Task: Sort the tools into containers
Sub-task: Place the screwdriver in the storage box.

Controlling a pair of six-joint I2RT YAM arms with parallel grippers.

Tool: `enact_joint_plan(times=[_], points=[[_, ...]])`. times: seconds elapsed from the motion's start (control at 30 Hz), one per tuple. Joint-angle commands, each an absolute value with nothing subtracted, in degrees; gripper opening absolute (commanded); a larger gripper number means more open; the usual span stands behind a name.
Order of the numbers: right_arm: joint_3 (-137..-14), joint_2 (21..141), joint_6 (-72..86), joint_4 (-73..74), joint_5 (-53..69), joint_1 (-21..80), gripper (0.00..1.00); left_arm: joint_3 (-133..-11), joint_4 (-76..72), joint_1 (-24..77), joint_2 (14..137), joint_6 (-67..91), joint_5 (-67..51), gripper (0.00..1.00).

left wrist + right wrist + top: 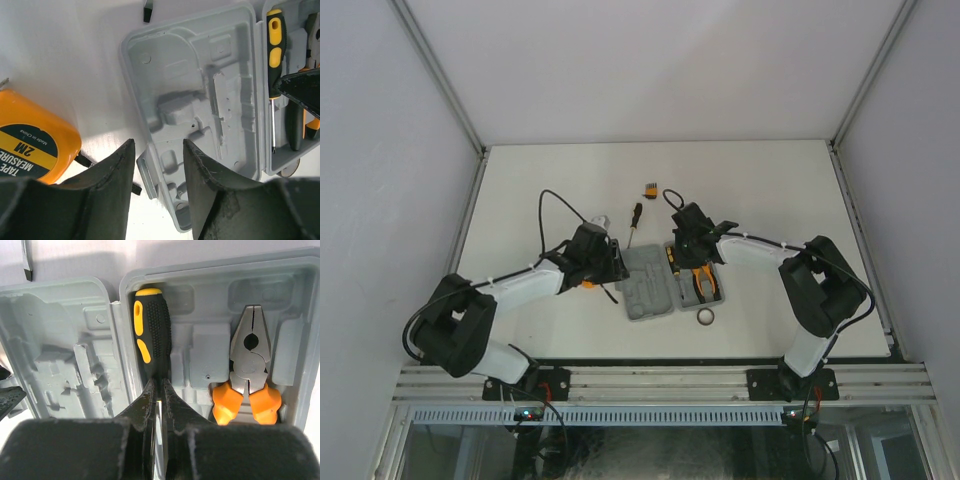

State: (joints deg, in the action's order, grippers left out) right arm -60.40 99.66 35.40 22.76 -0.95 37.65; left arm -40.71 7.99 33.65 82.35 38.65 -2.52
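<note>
One screwdriver point(152, 335), directly beneath right end effector point(159, 391)

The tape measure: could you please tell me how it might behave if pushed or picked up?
The tape measure lies flat, label up, so a push would probably slide it rather than roll it. Its smooth orange shell looks rigid but may be slippery. Compact and solid-looking, it is likely heavy for its size.

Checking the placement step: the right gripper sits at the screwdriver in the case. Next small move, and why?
Probably open the right gripper and lift straight off. Its jaws look closed on the shaft, and the screwdriver already lies flat in its slot in the case, beside the pliers.
</note>
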Motion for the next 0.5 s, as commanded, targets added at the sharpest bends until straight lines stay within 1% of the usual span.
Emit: enact_joint_plan(times=[0.0, 0.07, 0.27, 0.37, 0.47], points=[[-56.5, 102.9, 36.1, 30.1, -0.1, 39.2, 0.01, -39.4, 5.1, 34.1, 83.6, 40.0, -2.7, 0.42], [-56.6, 102.7, 36.1, 30.4, -0.2, 39.3, 0.01, -39.6, 4.1, 34.0, 84.2, 39.8, -3.6, 0.33], [-56.5, 102.5, 36.1, 31.4, -0.9, 39.8, 0.01, -42.4, 4.4, 34.0, 86.3, 37.0, -4.0, 0.17], [-56.5, 103.0, 36.1, 32.7, -1.9, 40.5, 0.01, -44.4, 5.6, 34.0, 87.4, 35.4, -3.9, 0.05], [-56.5, 104.2, 35.9, 34.2, -2.7, 41.3, 0.00, -46.1, 6.5, 34.0, 88.1, 34.4, -3.6, 0.00]])
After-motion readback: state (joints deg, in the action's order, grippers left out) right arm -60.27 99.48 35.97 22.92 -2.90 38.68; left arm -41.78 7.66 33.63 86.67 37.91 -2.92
